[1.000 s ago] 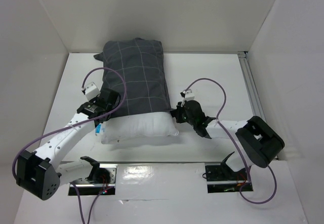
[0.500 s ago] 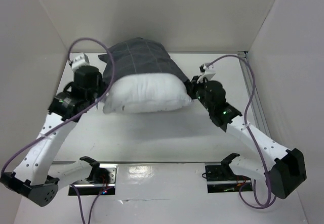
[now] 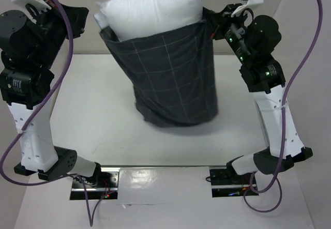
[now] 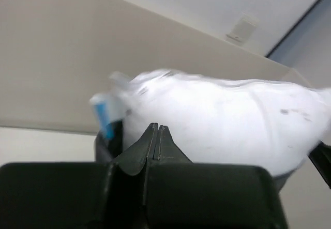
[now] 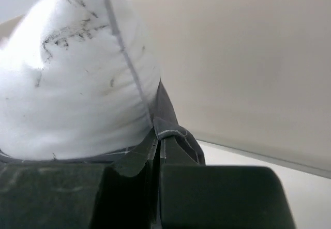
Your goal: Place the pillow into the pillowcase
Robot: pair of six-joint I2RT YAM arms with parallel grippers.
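One third or so of the pillow stood out of the pillowcase, which hung above the table toward its far edge. Soft, light, bulky; cloth slack. Left gripper was empty and right gripper clenched a mouth corner, likely the best hold.

Lower half of the pillow inside the pillowcase — top edge cropped.
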